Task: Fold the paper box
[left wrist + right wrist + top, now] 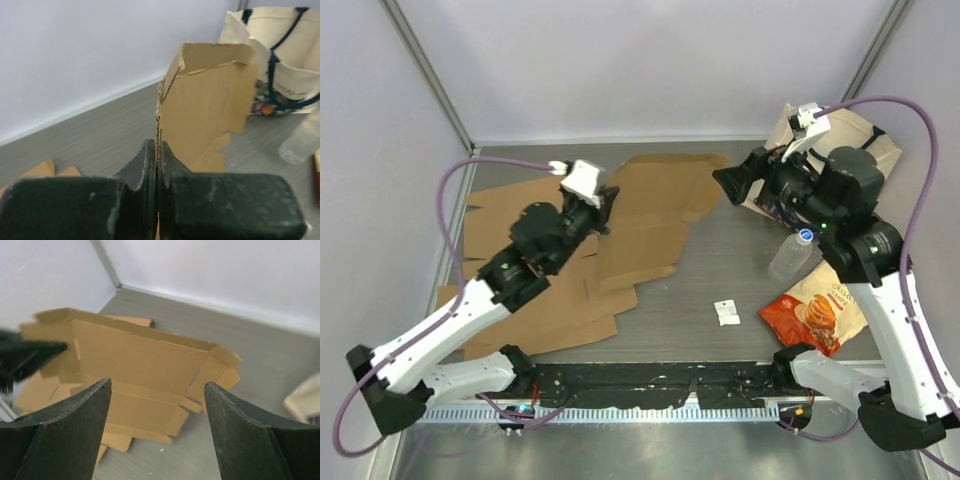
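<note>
The paper box (655, 215) is a brown cardboard blank, partly raised off the table at the back centre. My left gripper (604, 203) is shut on its left edge. In the left wrist view the jaws are pressed together on the thin cardboard edge (158, 150), and a panel with a bent top flap (205, 110) stands up beyond them. My right gripper (725, 180) is open just off the box's right end and touches nothing. In the right wrist view its gripper (157, 390) frames the box (135, 355), whose side flaps are partly lifted.
More flat cardboard blanks (520, 290) lie under my left arm. A cream tote bag (868, 140) sits at the back right, with a clear plastic bottle (790, 255), an orange snack bag (815, 310) and a small white slip (726, 312) in front of it.
</note>
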### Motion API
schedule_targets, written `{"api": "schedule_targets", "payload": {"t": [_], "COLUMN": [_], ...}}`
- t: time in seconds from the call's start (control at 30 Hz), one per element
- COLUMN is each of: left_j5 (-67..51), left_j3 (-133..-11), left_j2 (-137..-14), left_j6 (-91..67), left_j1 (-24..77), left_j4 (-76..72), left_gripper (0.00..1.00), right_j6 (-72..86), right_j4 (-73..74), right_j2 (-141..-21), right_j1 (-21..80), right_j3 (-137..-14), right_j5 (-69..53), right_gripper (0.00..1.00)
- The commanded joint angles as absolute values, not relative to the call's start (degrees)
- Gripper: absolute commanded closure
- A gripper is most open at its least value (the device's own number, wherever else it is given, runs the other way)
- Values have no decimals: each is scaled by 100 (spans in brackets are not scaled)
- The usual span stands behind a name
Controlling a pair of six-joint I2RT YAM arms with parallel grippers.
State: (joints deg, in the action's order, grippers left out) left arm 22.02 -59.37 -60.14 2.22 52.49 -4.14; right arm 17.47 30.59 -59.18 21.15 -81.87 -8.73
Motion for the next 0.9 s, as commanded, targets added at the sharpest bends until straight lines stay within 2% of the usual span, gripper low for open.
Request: {"api": "schedule_targets", "payload": {"t": [0.0,0.03,0.17,0.2,0.33,0.47,0.63,0.87], "left_j5": [-172,-498,-1220,-1805,-2756,-3260,-3752,-4324], "left_j3": [-6503,-6565,-6803,-6768,-6479,-6416,-6477,-6478], "left_j2": [-5468,-5423,-5440,-5458,-5563,-5748,-5906,-5889], "left_j6": [-1133,-1151,-1536,-1599,-2144,-2425,-2452,-2513], "left_j1": [4598,4501,4053,3956,3481,3069,2918,2751], "left_j4": [1291,1405,1731,1671,987,704,650,554], "left_gripper": [100,100,100,100,100,100,100,100], "right_j6": [-921,-1045,-1178,-1256,-1747,-2029,-2224,-2513], "right_j4": [3049,3215,3419,3384,3584,3770,3306,3287], "right_j2": [-6115,-6239,-6890,-6952,-7346,-7655,-7655,-7901], "right_j1": [2109,2109,2118,2127,2127,2136,2136,2127], "right_j3": [-8788,-9007,-9571,-9571,-9773,-9836,-9291,-9150], "right_j5": [-2950,-3527,-4473,-4517,-4684,-4825,-4913,-5291], "right_gripper": [20,20,23,23,23,25,26,28]}}
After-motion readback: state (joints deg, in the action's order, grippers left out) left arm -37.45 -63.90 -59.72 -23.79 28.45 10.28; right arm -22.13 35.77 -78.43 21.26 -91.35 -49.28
